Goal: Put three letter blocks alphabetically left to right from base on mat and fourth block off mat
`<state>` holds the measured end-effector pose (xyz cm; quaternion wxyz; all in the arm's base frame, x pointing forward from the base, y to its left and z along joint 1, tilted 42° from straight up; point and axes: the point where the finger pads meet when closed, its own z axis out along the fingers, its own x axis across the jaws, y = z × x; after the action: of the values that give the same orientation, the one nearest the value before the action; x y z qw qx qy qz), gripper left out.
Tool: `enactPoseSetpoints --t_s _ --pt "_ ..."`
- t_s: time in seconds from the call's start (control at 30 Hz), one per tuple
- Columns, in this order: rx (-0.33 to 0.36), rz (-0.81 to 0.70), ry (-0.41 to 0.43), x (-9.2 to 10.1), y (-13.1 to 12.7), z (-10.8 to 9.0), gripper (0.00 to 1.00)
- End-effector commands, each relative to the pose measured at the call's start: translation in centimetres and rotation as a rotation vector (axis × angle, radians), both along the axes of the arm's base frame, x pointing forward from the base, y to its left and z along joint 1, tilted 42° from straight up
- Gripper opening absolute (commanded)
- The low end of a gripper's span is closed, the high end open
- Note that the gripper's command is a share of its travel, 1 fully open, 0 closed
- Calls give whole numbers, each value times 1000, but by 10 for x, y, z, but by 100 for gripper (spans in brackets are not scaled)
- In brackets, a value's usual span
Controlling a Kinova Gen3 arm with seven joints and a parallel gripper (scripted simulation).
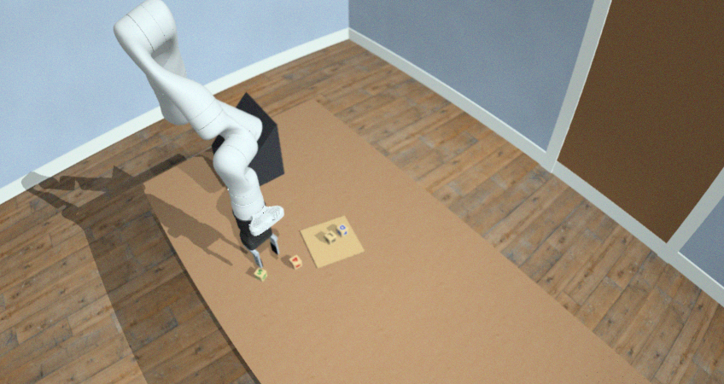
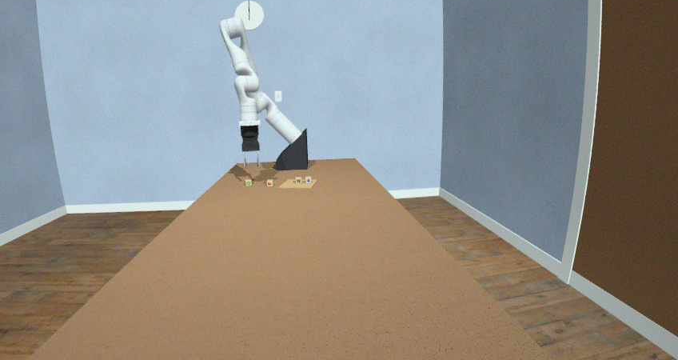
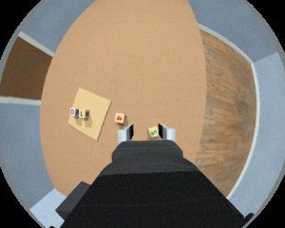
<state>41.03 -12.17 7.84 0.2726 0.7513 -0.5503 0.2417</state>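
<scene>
The gripper (image 1: 268,259) (image 2: 252,165) (image 3: 145,129) hangs above the table, fingers wide apart, nothing between them. Below it, the green block (image 1: 260,273) (image 2: 248,182) (image 3: 154,132) shows nearer one finger in the wrist view, its top letter probably an S. The red block (image 1: 295,262) (image 2: 269,183) (image 3: 120,118) lies between it and the mat (image 1: 329,256) (image 2: 291,186) (image 3: 96,119), which bears the black block (image 1: 330,237) (image 2: 298,180) (image 3: 83,114) and blue block (image 1: 342,229) (image 2: 308,179) (image 3: 72,112).

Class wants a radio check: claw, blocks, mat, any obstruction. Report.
Claw open, above table. Blue-marked block and black-marked block on mat; red, green off it. No obstruction seen.
</scene>
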Motion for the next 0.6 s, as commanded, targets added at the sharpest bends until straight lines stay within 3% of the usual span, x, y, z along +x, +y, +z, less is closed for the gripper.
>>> enactPoseSetpoints --t_s 0.0,0.57 --pt "8 47 38 -3 -6 5 100" --pt "-15 179 150 -10 -22 18 100"
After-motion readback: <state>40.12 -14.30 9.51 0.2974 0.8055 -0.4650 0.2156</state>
